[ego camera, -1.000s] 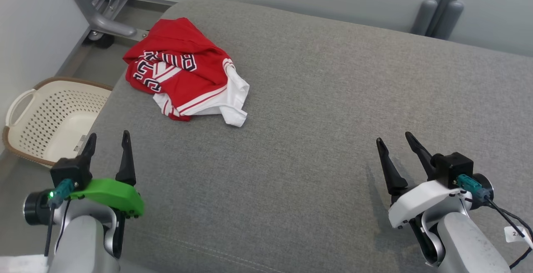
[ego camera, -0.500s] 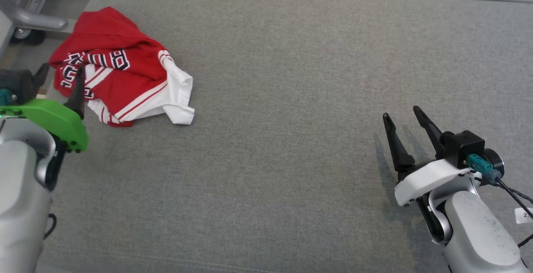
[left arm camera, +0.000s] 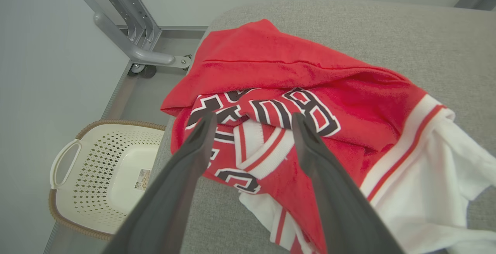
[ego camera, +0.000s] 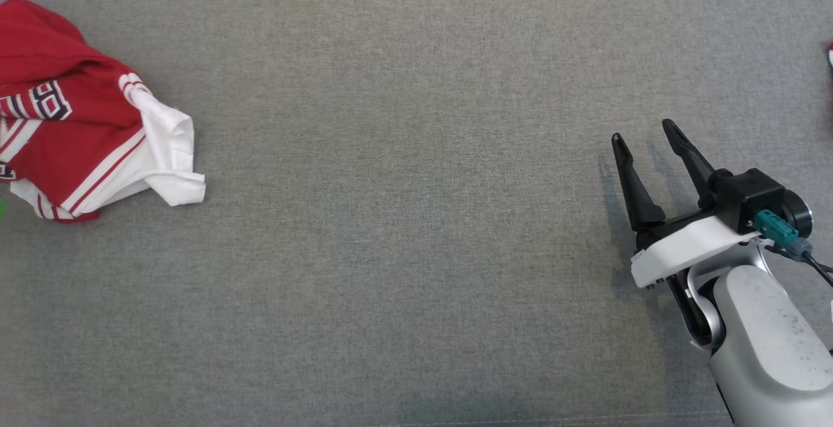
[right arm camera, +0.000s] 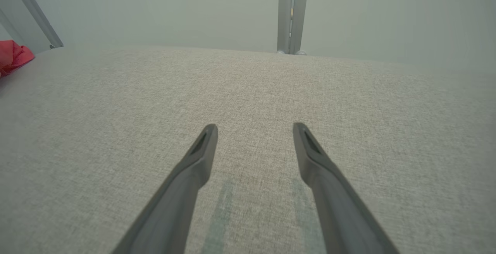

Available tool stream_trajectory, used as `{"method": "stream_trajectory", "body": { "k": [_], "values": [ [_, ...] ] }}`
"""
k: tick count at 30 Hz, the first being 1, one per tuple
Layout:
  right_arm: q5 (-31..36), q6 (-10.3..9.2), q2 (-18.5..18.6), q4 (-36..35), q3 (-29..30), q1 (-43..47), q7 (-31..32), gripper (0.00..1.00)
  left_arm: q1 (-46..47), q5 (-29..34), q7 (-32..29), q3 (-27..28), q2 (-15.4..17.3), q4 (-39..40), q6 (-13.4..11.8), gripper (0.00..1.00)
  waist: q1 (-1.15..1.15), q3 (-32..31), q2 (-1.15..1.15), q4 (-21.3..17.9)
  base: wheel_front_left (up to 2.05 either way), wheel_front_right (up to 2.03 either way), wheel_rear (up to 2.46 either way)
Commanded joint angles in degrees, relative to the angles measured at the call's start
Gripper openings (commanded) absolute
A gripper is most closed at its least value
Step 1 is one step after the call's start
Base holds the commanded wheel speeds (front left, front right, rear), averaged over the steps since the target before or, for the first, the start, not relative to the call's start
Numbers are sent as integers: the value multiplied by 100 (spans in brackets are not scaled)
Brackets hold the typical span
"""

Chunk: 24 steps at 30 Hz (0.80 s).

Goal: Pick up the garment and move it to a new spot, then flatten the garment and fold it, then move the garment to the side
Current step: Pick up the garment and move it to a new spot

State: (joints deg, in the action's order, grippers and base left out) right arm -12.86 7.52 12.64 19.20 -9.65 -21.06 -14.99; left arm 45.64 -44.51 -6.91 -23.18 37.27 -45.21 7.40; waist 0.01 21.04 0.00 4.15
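Both wide open, the left gripper (left arm camera: 254,119) is hovering over the garment (left arm camera: 310,79) crumpled at the cushion's (ego camera: 416,251) far-left corner, the right gripper (ego camera: 644,133) is hanging well to the right, and the floor basket (left arm camera: 93,180) is holding a label (left arm camera: 142,179).

Out-of-sight inventory, as I see it from the console:

1. Crumpled red-and-white cloth garment with black-outlined lettering (ego camera: 84,134): the head view's left edge cuts it, and the letters run off frame.
2. Green speck (ego camera: 2,209), left edge just below: too little for me to identify.
3. Red-and-white fleck (ego camera: 831,55), upper right edge: I cannot tell what it is.
4. Left wrist view: the garment is cropped at lower right; folds and the left gripper (left arm camera: 254,120) fingers cover part of its lettering.
5. Cream perforated plastic basket (left arm camera: 116,122), lower left: its right side is hidden. The label inside (left arm camera: 142,179) is too small to read.
6. Right wrist view: the garment is a red scrap cut by the left edge.
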Motion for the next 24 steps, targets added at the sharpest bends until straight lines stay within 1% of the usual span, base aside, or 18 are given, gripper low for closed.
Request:
{"method": "stream_trajectory", "body": {
  "k": [1, 5, 10, 11, 13, 18, 19, 20, 24],
  "values": [
    [52, -6, 44, -70, 17, -94, -25, 100, 120, -111, -51, 6, 137, -117, 12, 100, -1, 382, 0, -384, 0, 0, 0],
    [64, -6, 109, -186, 63, -112, -25, 100, 195, -207, -166, 7, 282, -454, 13, 100, -1, 618, 0, -539, 0, 0, 0],
    [54, -6, 213, -316, 171, -140, -25, 100, 341, -288, -191, 53, 262, -890, -53, 100, -1, 939, 0, -633, 0, 0, 0],
    [54, -6, 242, -376, 208, -153, -25, 100, 366, -320, -164, 79, 197, -1062, -109, 100, -1, 1045, 0, -645, 0, 0, 0],
    [61, -6, 267, -427, 237, -170, -25, 100, 412, -380, -202, 102, 122, -1224, -137, 100, -1, 1120, 0, -652, 0, 0, 0],
    [103, -6, 270, -525, 285, -183, -24, 100, 388, -447, -148, 84, -199, -1497, -99, 100, -1, 1230, 0, -646, 0, 0, 0],
    [106, -6, 261, -540, 279, -193, -25, 100, 382, -462, -140, 65, -268, -1544, -88, 78, -1, 1226, 0, -642, 0, 0, 0],
    [121, -6, 257, -547, 273, -206, -24, 100, 384, -475, -83, 51, -324, -1567, -74, 0, -1, 1212, 0, -636, 0, 0, 0],
    [116, -6, 181, -511, 262, -216, -24, 100, 396, -445, 127, -26, -372, -1587, -5, 0, -1, 1032, 0, -626, 0, 0, 0]
  ]
}}
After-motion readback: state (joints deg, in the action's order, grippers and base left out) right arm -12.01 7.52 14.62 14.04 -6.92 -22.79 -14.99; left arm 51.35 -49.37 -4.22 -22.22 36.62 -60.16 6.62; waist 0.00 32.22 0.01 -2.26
